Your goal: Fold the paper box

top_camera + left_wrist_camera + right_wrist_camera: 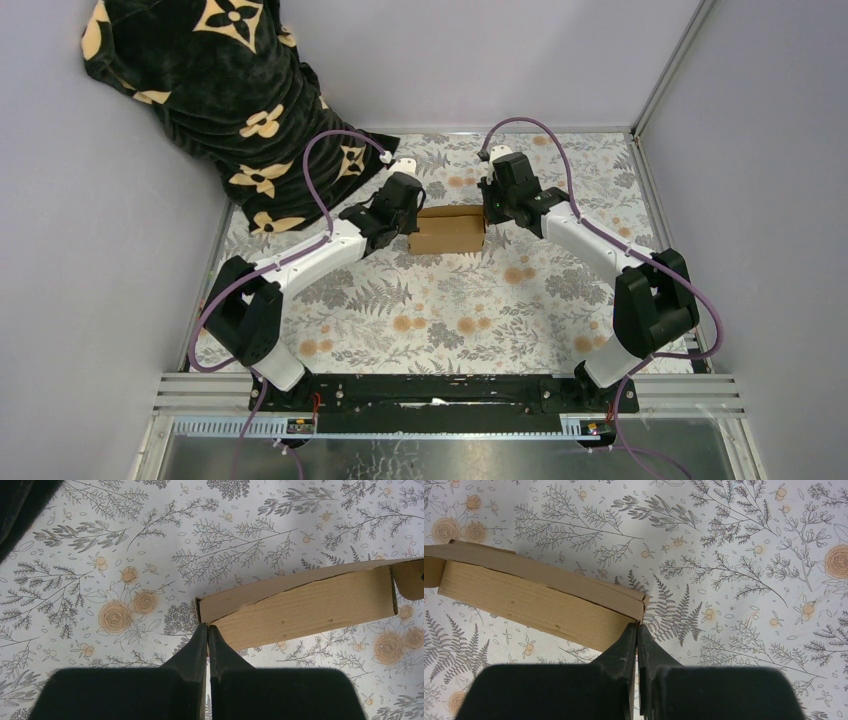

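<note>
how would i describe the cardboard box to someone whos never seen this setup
Look at the flower-patterned table, toward its far side. The paper box lies there between the left gripper and right gripper, both shut, one at each end. It is the only plain brown thing on that patterned surface.

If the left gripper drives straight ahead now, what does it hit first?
The paper box: its end corner sits right at the tips of the shut left gripper, possibly touching; depth is unclear.

Left arm point(325, 250) and right arm point(590, 240): white tube links, chunky black joints, a purple cable point(310, 162) looping along each, matte black pincer fingers point(192, 655).
</note>
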`<state>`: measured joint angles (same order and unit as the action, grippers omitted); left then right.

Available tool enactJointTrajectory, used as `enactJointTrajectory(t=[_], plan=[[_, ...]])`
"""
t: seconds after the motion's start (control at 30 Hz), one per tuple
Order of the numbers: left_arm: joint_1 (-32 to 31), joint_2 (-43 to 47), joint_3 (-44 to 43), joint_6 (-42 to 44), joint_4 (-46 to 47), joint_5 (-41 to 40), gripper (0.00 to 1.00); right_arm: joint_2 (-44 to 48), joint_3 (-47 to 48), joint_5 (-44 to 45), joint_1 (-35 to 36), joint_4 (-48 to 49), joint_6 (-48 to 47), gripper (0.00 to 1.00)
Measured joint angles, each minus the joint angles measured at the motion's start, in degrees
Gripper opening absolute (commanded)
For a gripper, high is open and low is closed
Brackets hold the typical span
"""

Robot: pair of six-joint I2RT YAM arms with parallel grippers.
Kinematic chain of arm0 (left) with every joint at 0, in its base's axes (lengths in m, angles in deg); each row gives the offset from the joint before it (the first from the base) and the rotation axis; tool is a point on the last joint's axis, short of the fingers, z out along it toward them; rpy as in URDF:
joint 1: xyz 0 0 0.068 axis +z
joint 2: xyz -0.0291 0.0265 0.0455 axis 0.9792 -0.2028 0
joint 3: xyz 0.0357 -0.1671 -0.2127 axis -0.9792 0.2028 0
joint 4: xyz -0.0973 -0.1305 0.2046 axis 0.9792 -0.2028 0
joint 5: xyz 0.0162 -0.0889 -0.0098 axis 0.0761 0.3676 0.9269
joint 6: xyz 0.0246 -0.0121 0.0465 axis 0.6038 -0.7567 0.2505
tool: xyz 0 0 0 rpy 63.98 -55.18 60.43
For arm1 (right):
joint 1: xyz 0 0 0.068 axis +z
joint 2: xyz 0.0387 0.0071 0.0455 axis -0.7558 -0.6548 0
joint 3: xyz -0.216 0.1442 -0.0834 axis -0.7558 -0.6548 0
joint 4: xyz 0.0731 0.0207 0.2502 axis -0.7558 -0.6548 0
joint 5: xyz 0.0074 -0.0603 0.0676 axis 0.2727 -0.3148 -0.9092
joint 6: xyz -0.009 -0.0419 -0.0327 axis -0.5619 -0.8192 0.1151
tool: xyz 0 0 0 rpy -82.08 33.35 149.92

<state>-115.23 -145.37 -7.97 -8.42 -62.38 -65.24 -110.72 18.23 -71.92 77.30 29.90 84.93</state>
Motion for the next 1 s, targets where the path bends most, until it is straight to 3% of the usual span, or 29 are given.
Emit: enactJointTrajectory(t=[0.53, 1.0], plan=[[-0.4, 0.1, 0.5, -0.1, 0.1, -0.5, 0.04, 0.0, 0.2, 0.0, 0.0, -0.9, 3.3, 0.0], [-0.6, 0.1, 0.6, -0.1, 0.0, -0.8, 0.04, -1.1, 5.2, -1.2, 0.0, -9.7, 5.8, 0.0]])
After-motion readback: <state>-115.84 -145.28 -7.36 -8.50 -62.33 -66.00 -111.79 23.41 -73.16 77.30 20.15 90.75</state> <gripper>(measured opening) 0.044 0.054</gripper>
